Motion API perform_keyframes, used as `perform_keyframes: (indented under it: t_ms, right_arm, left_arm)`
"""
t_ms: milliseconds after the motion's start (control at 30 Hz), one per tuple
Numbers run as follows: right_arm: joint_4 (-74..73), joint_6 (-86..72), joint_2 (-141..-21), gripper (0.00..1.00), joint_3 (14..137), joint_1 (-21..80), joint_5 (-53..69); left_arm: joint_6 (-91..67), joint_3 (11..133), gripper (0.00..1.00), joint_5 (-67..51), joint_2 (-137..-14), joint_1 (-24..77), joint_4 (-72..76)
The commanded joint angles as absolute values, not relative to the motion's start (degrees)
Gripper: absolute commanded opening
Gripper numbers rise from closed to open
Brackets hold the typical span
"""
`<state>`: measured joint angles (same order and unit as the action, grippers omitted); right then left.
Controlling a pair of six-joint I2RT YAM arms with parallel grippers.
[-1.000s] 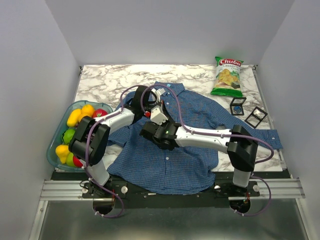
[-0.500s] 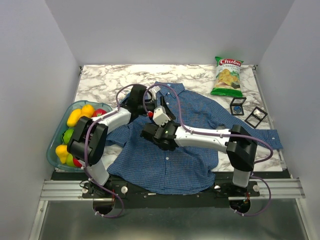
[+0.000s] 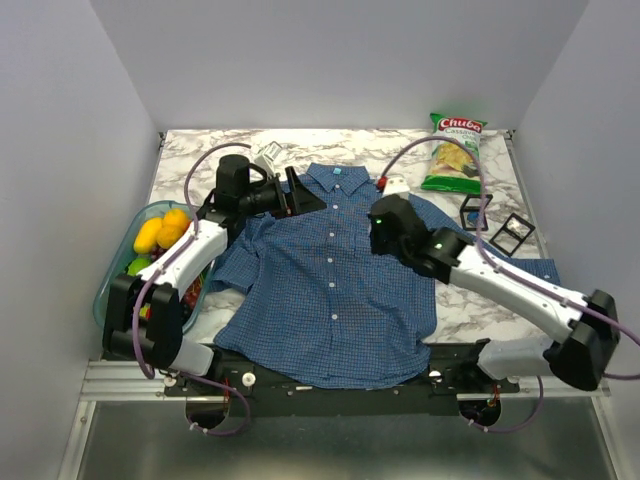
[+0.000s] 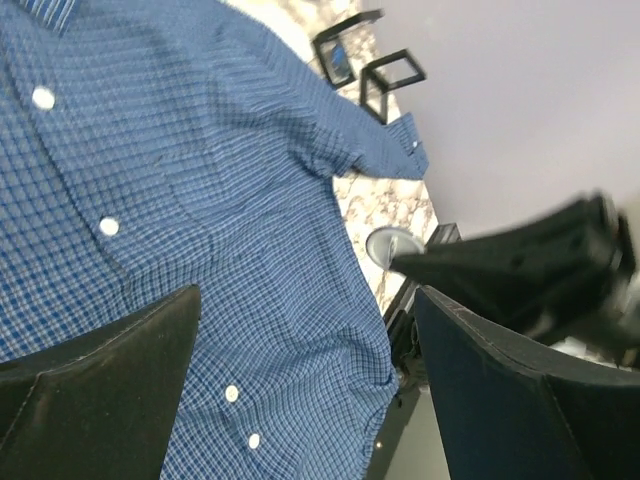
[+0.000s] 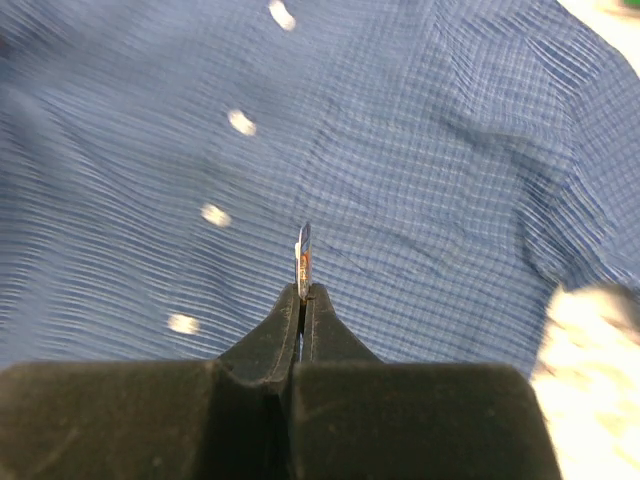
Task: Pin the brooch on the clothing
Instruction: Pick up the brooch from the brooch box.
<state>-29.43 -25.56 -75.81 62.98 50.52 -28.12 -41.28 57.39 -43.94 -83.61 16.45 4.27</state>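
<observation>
Left arm (image 3: 190, 262) and right arm (image 3: 510, 290): white link shells, black joints, matte black jaws, looping purple cables (image 3: 188, 182), a small green light (image 3: 438, 243).

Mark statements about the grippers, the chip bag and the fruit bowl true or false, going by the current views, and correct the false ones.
1. The left gripper is open, with nothing between its fingers. True.
2. The right gripper has its jaws spread wide over the shirt. False: they are shut, pinching a small thin piece edge-on, apparently the brooch.
3. The chip bag lies on top of the shirt. False: it rests on the marble table, at the far right, beyond the shirt.
4. A bowl of fruit stands to the left of the shirt. True.
</observation>
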Motion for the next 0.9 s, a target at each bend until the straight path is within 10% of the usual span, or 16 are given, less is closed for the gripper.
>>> perform_keyframes:
  t_ms: [0,433,867]
  right_arm:
    - [-16.3,-24.0,-68.7,0.01,59.4,46.3,-6.5]
    - [-3.2,-23.6,-61.8,0.01,58.1,41.3,26.3]
    - [-3.4,-25.2,-58.6,0.01,56.6,39.6,27.0]
  left_arm:
    - [-39.7,54.7,0.92,-44.9,-76.9,16.5,12.0]
    - [-68.7,48.4,0.74,-63.8,-79.4,18.1,63.1]
    - [-64.6,49.9,0.62,-67.4,-79.0,22.2,59.2]
